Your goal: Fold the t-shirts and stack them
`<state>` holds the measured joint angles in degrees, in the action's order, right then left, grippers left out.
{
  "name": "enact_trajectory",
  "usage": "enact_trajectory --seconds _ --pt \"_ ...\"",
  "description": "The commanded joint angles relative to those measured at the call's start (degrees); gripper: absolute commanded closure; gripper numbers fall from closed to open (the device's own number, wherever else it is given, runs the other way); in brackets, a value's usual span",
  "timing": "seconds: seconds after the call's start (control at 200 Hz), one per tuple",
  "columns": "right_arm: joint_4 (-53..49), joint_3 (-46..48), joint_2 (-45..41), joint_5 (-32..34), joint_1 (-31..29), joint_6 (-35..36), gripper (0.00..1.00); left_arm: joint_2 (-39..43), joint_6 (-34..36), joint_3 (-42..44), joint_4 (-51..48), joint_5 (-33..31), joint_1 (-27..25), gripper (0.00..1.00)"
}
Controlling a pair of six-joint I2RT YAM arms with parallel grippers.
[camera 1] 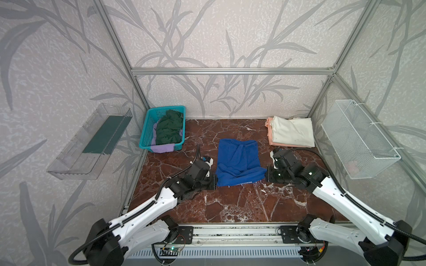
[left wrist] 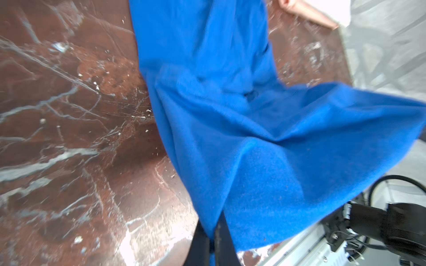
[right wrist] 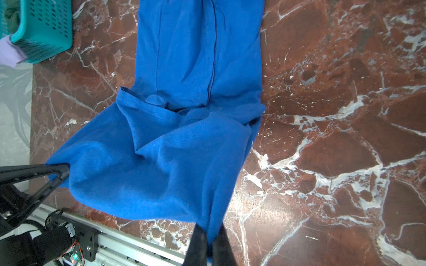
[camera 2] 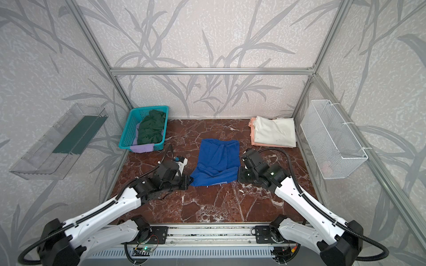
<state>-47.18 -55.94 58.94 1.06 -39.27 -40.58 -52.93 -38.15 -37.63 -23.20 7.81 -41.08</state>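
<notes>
A royal blue t-shirt [camera 1: 237, 161] [camera 2: 217, 161] lies lengthwise on the marble table, its near hem lifted and stretched between my grippers. My left gripper [camera 1: 216, 180] [left wrist: 213, 239] is shut on the near left corner of the shirt [left wrist: 230, 115]. My right gripper [camera 1: 266, 175] [right wrist: 211, 239] is shut on the near right corner [right wrist: 184, 115]. At the back right a cream-white t-shirt [camera 1: 292, 133] lies folded on a peach one [camera 1: 270, 135]. A dark green t-shirt [camera 1: 169, 129] and a lavender one [camera 1: 161, 148] fill the teal basket [camera 1: 147, 129].
A clear plastic shelf [camera 1: 92, 142] hangs on the left wall and a white wire basket [camera 1: 359, 138] on the right wall. An aluminium rail [camera 1: 230, 235] runs along the table's front edge. Frame posts stand at the back corners.
</notes>
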Motion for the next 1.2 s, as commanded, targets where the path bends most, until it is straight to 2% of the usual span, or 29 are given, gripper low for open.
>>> enact_trajectory --seconds 0.0,0.125,0.26,0.485,0.675,0.98,1.195 --pt "-4.01 -1.67 -2.39 3.60 -3.44 -3.21 1.00 6.19 -3.64 1.52 -5.77 -3.68 -1.13 1.00" --pt "-3.47 -1.54 -3.04 3.57 -5.07 -4.95 1.00 11.46 -5.17 3.88 -7.27 -4.47 -1.45 1.00" --pt "-3.09 -2.00 -2.28 4.62 -5.21 -4.69 1.00 12.85 -3.73 3.78 -8.53 -7.99 -1.39 1.00" --pt "-0.05 -3.32 -0.56 7.71 -5.21 -2.76 1.00 8.33 0.73 -1.77 -9.96 -13.53 -1.18 1.00" --pt "1.25 -5.46 1.33 11.33 -4.38 -0.29 1.00 1.41 2.96 -4.92 -6.66 -12.94 1.49 1.00" --pt "5.32 -8.42 8.29 4.53 3.26 3.66 1.00 -4.98 6.05 -9.59 -3.55 -9.34 8.17 1.00" --pt "8.36 -9.79 13.76 -1.18 8.36 6.37 1.00 -12.08 6.47 -12.67 -1.48 -6.79 10.19 1.00"
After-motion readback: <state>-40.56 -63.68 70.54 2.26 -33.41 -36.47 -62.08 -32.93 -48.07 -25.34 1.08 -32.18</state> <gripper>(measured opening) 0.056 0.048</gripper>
